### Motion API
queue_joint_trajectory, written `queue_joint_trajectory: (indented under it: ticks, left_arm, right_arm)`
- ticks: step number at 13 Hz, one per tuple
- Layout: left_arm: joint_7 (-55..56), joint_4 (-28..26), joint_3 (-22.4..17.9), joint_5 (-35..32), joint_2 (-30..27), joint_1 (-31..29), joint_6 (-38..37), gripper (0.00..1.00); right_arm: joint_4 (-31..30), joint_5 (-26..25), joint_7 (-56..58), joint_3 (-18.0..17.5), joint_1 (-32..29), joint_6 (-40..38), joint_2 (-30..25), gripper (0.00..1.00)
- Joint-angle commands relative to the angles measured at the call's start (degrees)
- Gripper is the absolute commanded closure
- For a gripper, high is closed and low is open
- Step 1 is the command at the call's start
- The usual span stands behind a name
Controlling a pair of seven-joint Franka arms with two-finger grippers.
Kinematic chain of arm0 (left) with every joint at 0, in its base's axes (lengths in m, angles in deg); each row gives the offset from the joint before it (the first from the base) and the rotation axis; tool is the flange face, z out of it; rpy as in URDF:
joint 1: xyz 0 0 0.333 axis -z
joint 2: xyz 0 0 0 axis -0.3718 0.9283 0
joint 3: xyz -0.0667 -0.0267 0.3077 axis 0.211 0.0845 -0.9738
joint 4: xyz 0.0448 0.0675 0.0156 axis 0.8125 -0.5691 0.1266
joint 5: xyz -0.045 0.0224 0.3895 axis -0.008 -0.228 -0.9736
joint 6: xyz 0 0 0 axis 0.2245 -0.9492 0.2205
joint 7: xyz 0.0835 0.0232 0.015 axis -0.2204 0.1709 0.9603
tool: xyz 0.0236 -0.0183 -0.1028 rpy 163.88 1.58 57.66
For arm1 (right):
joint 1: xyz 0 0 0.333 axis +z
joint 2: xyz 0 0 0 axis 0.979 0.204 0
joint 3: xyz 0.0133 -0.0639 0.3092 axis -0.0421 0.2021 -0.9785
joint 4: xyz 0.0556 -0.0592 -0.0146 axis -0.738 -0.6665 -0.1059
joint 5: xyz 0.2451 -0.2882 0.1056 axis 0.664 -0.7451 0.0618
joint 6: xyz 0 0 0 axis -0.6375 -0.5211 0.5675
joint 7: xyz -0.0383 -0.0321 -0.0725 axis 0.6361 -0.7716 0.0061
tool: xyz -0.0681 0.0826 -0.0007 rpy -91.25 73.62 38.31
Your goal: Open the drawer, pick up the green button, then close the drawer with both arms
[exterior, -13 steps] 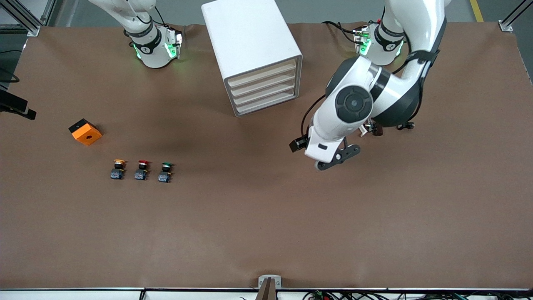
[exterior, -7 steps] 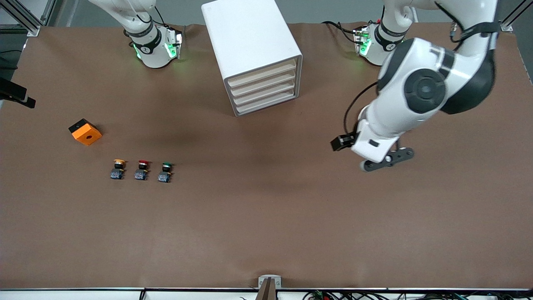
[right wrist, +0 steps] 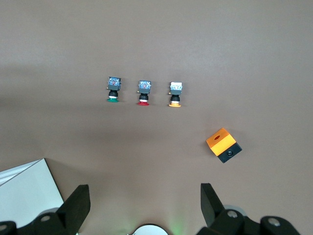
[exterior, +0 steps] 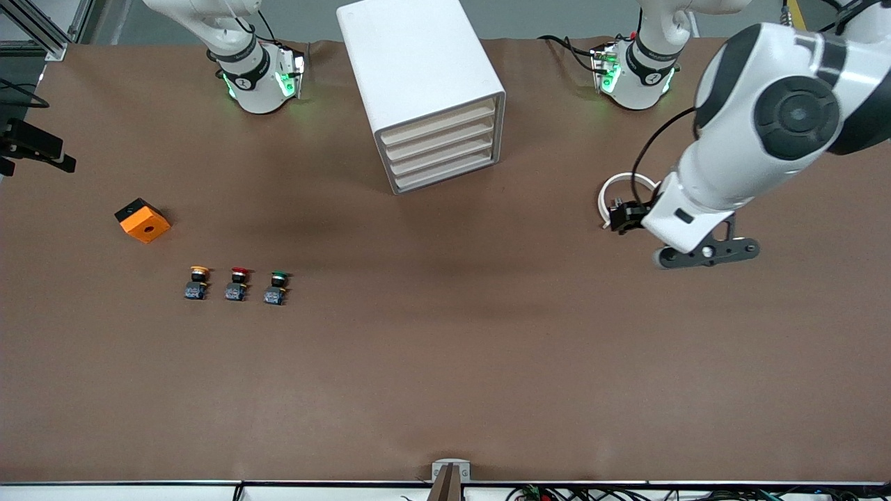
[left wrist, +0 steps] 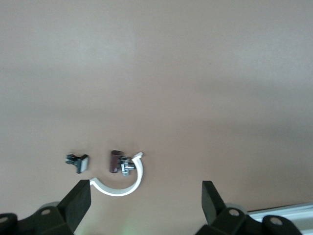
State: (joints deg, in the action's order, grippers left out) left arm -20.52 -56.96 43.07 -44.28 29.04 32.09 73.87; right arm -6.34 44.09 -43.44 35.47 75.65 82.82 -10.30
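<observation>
The white cabinet (exterior: 418,62) stands between the arm bases, and all four cream drawer fronts (exterior: 440,147) are shut. The green-capped button (exterior: 277,287) stands on the table beside the red (exterior: 237,283) and yellow (exterior: 199,282) ones; it also shows in the right wrist view (right wrist: 113,89). My left gripper (left wrist: 145,201) is open and empty, over a white half-ring clamp toward the left arm's end; its arm's wrist (exterior: 696,233) hides it in the front view. My right gripper (right wrist: 143,205) is open and empty, high over the table near its own base.
An orange box (exterior: 143,220) lies near the buttons, toward the right arm's end, and shows in the right wrist view (right wrist: 223,145). A white half-ring clamp (left wrist: 122,185) with small metal parts (left wrist: 78,162) lies under the left gripper, also in the front view (exterior: 612,191).
The left arm has swung away from the cabinet toward its own end of the table, uncovering the white clamp. The buttons, the box and the drawers have not moved.
</observation>
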Motion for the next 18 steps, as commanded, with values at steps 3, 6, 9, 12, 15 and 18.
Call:
queue_joint_trajectory:
  ticks: [3,6,9,12,15,18]
  left_arm:
    - [-18.59,-0.75,0.72,1.24,-2.89,-11.12,-1.11,0.0]
    - [-22.84,-3.12,0.28,0.55,-5.7,-13.42,-0.06,0.0]
    - [-24.15,-5.05,-4.28,0.37,-7.11,-13.25,0.21,0.0]
    - [-25.66,-5.24,-5.78,0.37,-8.25,-13.25,0.65,0.0]
    - [-23.91,-2.01,-5.43,1.07,-8.35,-12.37,0.3,0.0]
    - [-23.46,-0.67,-5.26,1.07,-8.17,-12.37,0.3,0.0]
  right_arm:
    - [-9.77,-0.53,0.31,1.01,1.17,5.51,-7.24,0.0]
    - [-9.86,-0.45,0.31,0.92,1.17,5.6,-7.24,0.0]
    - [-9.78,-1.14,1.62,1.01,1.09,5.6,-7.25,0.0]
    - [-9.78,-2.73,5.67,1.18,0.91,7.36,-7.33,0.0]
    - [-9.95,-2.82,4.97,1.01,1.09,7.45,-7.95,0.0]
    - [-11.0,-2.82,-0.09,0.92,1.26,7.62,-8.73,0.0]
